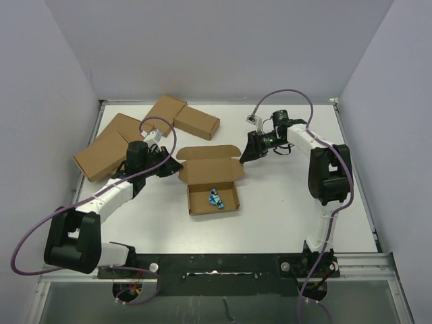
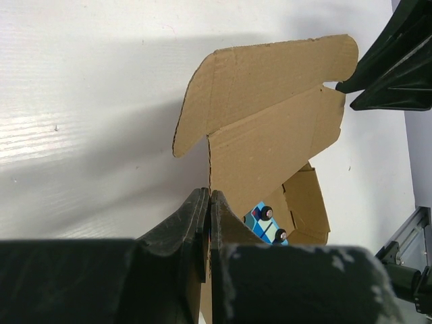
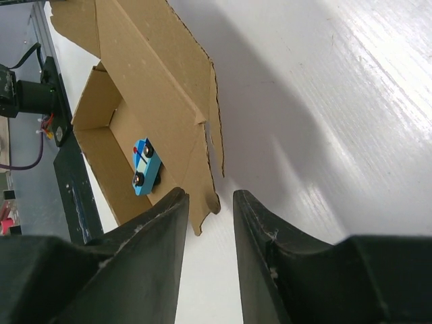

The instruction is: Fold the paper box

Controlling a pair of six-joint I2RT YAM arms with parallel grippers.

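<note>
Cardboard blocks a good deal of what you can see here. The paper box (image 1: 210, 179) sits in the middle of the tabletop (image 1: 290, 216), its tray open upward and its lid flap raised along the far side. The long axis runs left to right across the tabletop, turned slightly. From the left wrist the lid and its side tab (image 2: 270, 128) fill the view, and the tray's lower corner is lost behind the dark fingers. From the right wrist the lid's top edge (image 3: 155, 74) is cut off by the frame.

Inside the tray lies a small blue toy car (image 1: 214, 198). It is plain from the right wrist (image 3: 145, 165). From the left wrist (image 2: 266, 219) only two wheels and a sliver of blue show past the wall.

The left claw (image 1: 175, 164) is at the lid's left end, clenched on the box's edge, with a strip of brown showing between its closed fingers (image 2: 208, 196). The right claw (image 1: 244, 156) is at the lid's right end. Its jaws stand apart with the lid's corner tab between them (image 3: 210, 196), and I cannot tell whether either finger touches it.

Four other brown cartons (image 1: 135, 135) lie clustered at the far left, partly hidden by the left arm and a purple cable (image 1: 145, 125).
</note>
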